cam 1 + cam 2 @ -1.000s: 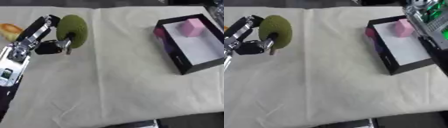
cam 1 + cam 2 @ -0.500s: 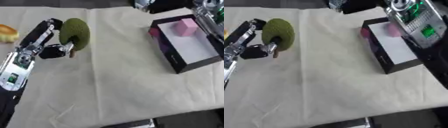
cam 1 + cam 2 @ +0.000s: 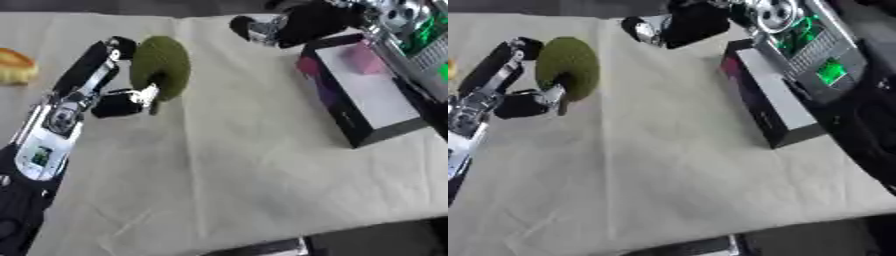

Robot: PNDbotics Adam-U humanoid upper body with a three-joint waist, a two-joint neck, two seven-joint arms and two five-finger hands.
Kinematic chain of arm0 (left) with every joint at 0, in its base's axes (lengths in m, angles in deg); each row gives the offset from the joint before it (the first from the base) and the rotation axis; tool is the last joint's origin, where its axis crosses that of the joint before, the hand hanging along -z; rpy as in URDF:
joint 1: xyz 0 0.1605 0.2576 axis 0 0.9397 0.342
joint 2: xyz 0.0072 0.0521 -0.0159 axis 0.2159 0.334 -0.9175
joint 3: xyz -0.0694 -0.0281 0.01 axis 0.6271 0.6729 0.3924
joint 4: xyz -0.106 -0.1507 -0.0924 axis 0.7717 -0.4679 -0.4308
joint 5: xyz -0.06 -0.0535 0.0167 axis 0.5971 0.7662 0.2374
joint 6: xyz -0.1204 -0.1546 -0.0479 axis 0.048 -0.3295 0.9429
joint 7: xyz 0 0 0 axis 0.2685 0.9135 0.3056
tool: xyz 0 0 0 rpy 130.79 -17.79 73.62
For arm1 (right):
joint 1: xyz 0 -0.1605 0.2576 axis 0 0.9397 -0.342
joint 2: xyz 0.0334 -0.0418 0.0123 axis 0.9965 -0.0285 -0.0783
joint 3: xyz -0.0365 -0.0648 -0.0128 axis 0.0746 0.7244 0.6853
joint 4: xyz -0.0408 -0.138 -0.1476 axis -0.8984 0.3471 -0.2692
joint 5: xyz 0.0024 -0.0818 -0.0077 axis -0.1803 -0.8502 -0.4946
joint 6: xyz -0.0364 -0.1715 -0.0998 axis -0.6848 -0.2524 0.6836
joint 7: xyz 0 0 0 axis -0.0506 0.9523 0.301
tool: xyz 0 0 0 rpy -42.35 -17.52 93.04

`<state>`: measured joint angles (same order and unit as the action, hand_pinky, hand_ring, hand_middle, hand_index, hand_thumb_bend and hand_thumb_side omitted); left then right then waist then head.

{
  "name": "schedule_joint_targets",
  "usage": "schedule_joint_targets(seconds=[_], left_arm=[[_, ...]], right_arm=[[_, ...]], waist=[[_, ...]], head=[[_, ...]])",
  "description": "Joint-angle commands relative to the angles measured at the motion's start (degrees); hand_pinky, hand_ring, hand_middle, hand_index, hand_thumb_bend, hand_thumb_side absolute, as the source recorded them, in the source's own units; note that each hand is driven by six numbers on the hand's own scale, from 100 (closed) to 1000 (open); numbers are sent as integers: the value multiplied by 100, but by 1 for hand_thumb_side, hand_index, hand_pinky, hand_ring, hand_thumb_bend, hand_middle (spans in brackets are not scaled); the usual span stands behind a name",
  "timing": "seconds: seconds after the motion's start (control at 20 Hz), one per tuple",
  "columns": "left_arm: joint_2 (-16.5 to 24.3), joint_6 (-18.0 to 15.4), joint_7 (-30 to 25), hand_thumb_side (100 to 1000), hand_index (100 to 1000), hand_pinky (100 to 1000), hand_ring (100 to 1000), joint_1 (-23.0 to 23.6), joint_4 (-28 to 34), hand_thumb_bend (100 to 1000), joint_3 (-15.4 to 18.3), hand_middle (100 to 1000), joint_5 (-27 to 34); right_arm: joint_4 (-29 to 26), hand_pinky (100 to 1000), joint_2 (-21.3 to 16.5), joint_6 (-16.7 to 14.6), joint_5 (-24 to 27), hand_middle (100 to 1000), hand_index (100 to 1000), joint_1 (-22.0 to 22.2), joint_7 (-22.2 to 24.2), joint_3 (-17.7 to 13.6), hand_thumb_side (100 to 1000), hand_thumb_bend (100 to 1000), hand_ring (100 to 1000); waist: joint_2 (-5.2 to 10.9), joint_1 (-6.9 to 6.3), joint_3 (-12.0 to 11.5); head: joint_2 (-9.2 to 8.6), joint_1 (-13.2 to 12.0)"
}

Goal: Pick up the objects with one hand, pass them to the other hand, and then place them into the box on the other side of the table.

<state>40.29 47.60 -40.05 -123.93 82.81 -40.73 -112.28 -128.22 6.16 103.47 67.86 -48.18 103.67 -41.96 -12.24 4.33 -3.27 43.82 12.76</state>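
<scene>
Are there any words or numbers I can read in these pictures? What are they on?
None can be read.
Left hand, holding the green object: a small green patch on its forearm, too blurred to read.
Right hand: green lit parts on its arm, no readable text.
Box with the pink object inside: a small white mark on its black side, too blurred to read.

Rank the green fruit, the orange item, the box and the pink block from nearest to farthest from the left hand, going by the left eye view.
From the left hand:
1. Green fruit, held in its fingers.
2. Orange item, at the table's left edge.
3. Box, on the right side.
4. Pink block, inside the box at its far end; close to the box's far wall.
</scene>
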Motion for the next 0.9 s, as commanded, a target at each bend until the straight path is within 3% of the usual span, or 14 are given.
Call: schedule_joint_targets(seconds=[0.05,0.45,0.9], left_arm=[[-68,-41,84,454,475,658,587,-159,30,100,34,411,-111],[-203,-205,207,401,476,659,588,-201,41,100,18,414,-396],[-248,-335,255,361,476,659,588,-220,136,100,-84,415,-511]], right_arm=[[-74,799,-24,-19,-121,895,916,-117,190,16,301,352,868],[135,802,151,-167,-289,905,933,-164,770,119,277,414,877],[352,800,214,-388,-242,908,944,-171,916,154,294,425,879]], waist=[[149,70,-5],[109,85,-30],[84,82,-48]], head=[[30,33],[30,63],[30,104]])
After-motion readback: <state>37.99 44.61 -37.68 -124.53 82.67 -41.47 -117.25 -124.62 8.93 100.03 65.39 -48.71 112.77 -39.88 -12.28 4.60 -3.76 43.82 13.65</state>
